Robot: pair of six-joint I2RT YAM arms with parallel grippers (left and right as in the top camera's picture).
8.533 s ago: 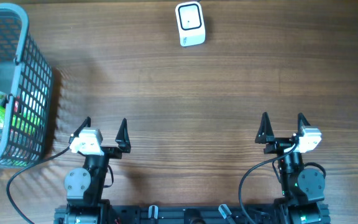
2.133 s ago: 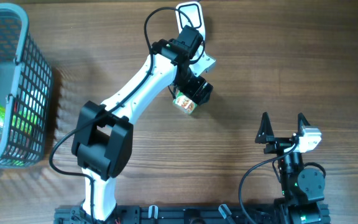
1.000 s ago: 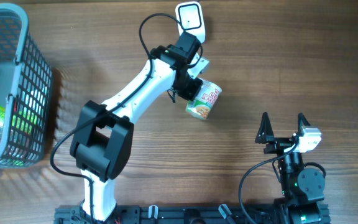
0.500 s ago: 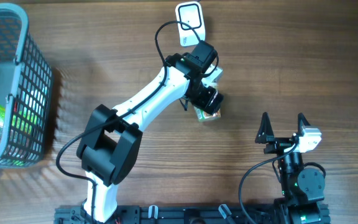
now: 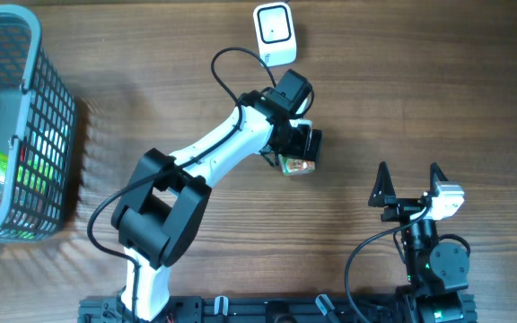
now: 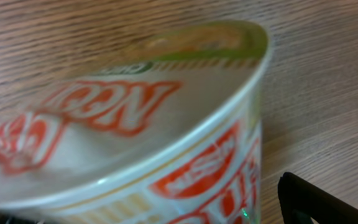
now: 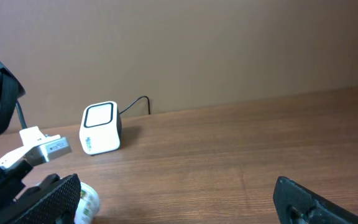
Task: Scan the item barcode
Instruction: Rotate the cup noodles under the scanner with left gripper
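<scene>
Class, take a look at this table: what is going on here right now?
The left gripper, jaws open, hangs over a white-and-red printed noodle cup on the wooden table, near the small white box-shaped barcode scanner. It is not gripping the cup. The right gripper rests open at the front edge, holding nothing.

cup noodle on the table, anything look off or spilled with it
Nothing stands out. The cup sits on the table under the open left tool, lid on, no spill or dent. The left wrist view is blurred and the tool hides part of it from overhead, so a slight tilt can't be excluded.
</scene>
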